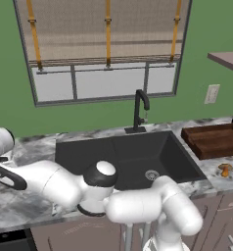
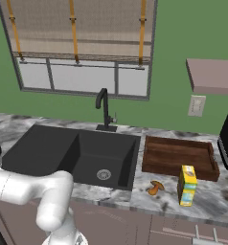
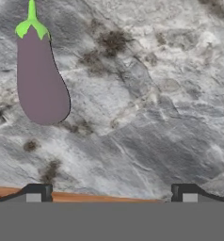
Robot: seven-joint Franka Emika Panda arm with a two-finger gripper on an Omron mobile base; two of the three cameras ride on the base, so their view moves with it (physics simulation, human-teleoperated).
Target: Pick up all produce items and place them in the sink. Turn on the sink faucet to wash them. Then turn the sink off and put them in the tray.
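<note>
Claw: jaws stood wide apart with nothing between them, pointing down at bare marble counter.
Tips: both dark fingertips rose at the bottom of the hand view, level with each other, with only stone and a brown strip in the gap.
Eggplant: lay flat on the counter, ahead of the claw and off to its left-tip side, clear of both tips and touching neither.
Long axis: ran roughly straight away from the claw, crossways to the line joining the two tips; the fat rounded end was nearer the claw, the green stem farther.
Offset: the body sat about in line with the left tip, not between the tips, so by my judgement the claw needed to shift toward that side and forward before lowering.
Fit: since the jaws would close across the narrow width, little or no wrist roll looked needed; this is a judgement.
Sink: the black basin held no produce; in the left base view the arm reached left of it, over the counter.
Faucet: behind the sink; no water seen.
Orange piece: on the counter well beyond the sink, just in front of the tray.
</note>
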